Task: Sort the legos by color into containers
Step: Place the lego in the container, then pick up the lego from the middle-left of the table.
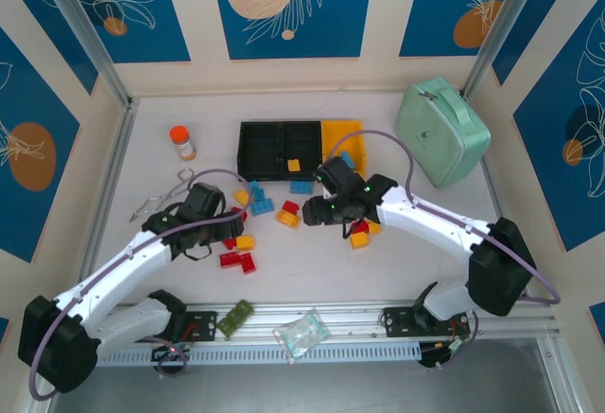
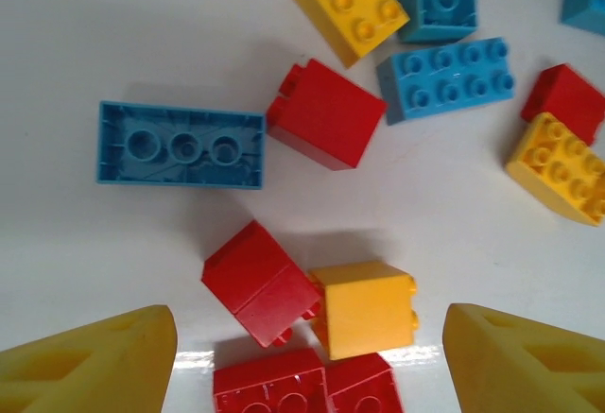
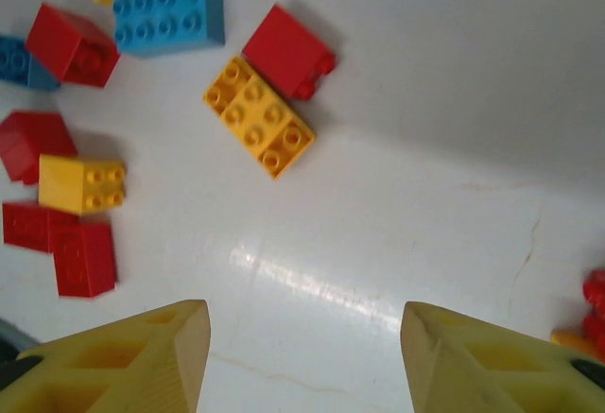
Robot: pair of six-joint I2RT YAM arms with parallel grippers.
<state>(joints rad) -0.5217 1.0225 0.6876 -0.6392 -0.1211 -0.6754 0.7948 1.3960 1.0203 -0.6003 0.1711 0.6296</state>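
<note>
The containers stand at the back of the table: two black bins (image 1: 279, 148) and a yellow-orange one (image 1: 342, 137). One yellow brick (image 1: 294, 164) lies in a black bin, and a blue brick (image 1: 347, 160) in the yellow-orange one. Loose legos are scattered in front. My left gripper (image 2: 307, 361) (image 1: 225, 227) is open, low over a red brick (image 2: 260, 281) and a yellow brick (image 2: 367, 307) that touch each other; two more red bricks (image 2: 302, 385) lie nearer. My right gripper (image 3: 304, 352) (image 1: 317, 211) is open over bare table, short of a yellow brick (image 3: 258, 128) and a red one (image 3: 288, 52).
An orange-capped bottle (image 1: 181, 143) stands at the back left and a mint-green case (image 1: 440, 130) at the back right. Metal tongs (image 1: 165, 197) lie left of my left arm. A green circuit board (image 1: 234, 318) and a plastic bag (image 1: 302, 334) rest on the front rail.
</note>
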